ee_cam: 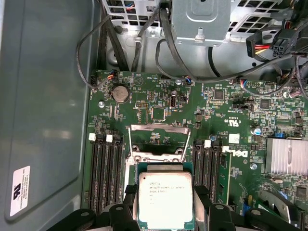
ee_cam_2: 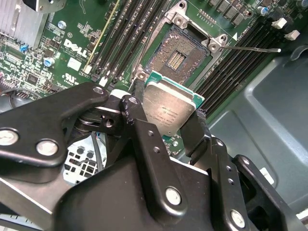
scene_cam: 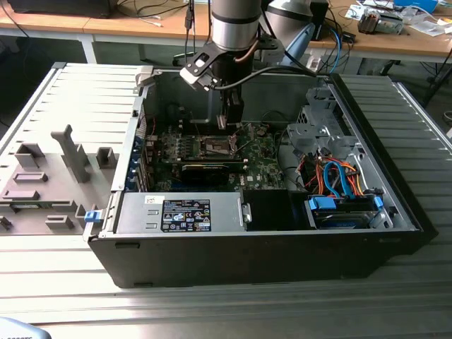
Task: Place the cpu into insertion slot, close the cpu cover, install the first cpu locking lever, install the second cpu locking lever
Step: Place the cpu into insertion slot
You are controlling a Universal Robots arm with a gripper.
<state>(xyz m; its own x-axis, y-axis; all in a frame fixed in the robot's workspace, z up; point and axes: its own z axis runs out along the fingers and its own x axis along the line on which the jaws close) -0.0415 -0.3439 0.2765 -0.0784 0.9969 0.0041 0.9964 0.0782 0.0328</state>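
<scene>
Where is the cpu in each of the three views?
Exterior view: too small to tell; look at the gripper tip.
Second wrist view: the cpu sits between the black fingers.
First wrist view: the cpu, also between the fingers, top facing the camera.
Shared landmark: the insertion slot, uncovered.

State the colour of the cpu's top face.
The cpu top is silvery-grey metal with a green edge; it shows best in the first wrist view.

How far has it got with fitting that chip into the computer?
Nothing looks done yet. The gripper is shut on the cpu, held over the motherboard. The insertion slot lies empty, contacts exposed, so placing is left. The cpu cover stands open and a locking lever sticks out loose, so closing and both levers are left too.
</scene>
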